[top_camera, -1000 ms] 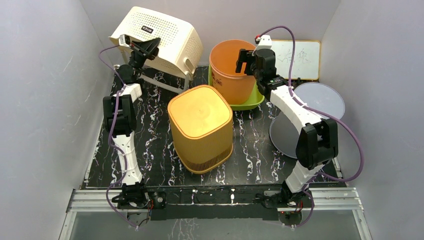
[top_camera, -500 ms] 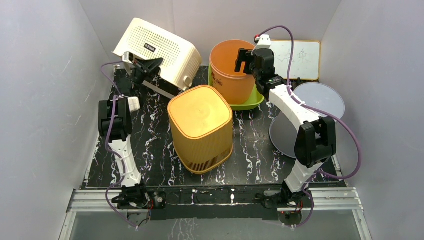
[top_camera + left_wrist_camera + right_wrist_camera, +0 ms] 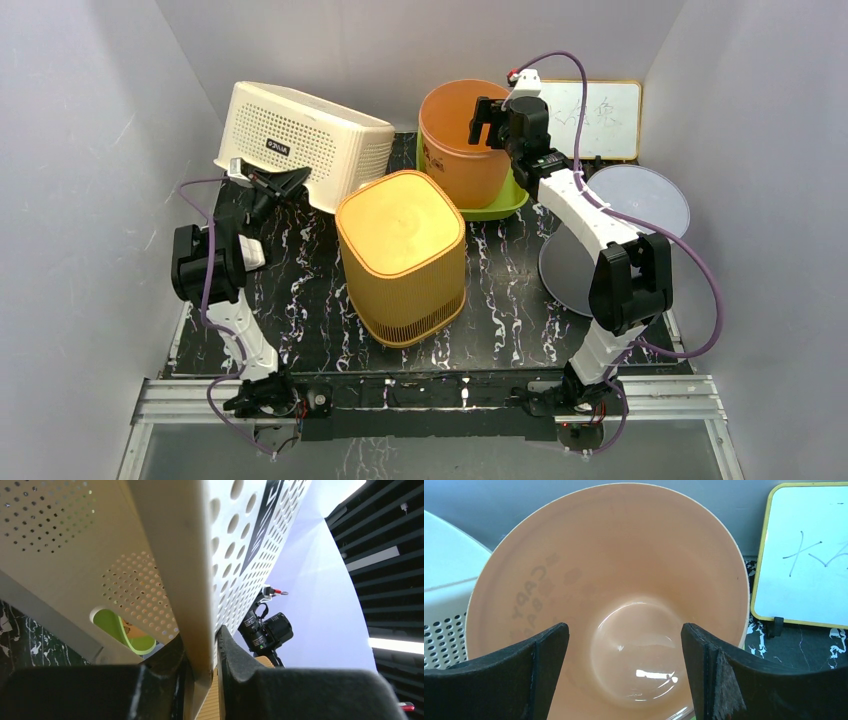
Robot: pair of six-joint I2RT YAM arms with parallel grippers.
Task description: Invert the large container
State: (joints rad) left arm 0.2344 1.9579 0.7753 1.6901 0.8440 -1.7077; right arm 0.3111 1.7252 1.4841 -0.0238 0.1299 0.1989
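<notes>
The large container is a white perforated basket (image 3: 300, 140) at the back left of the table, held tilted, not yet upside down. My left gripper (image 3: 290, 180) is shut on its near lower rim. In the left wrist view the rim (image 3: 165, 555) stands pinched between the two black pads (image 3: 235, 655), with the gripper (image 3: 202, 652) closed tight on it. My right gripper (image 3: 490, 120) hangs open over the mouth of an orange bucket (image 3: 455, 140). Nothing is between its fingers (image 3: 624, 645), and the empty bucket (image 3: 624, 570) shows below them.
A yellow ribbed bin (image 3: 400, 255) stands upside down mid-table, close to the basket's right end. The bucket sits in a green tray (image 3: 500, 205). A small whiteboard (image 3: 600, 120) leans at the back right. Two grey round lids (image 3: 640, 195) lie on the right.
The basket has swung down from a raised tilt but is still tilted, and it now sits lower. My left arm drew back toward the near left with it. The right arm held still.
</notes>
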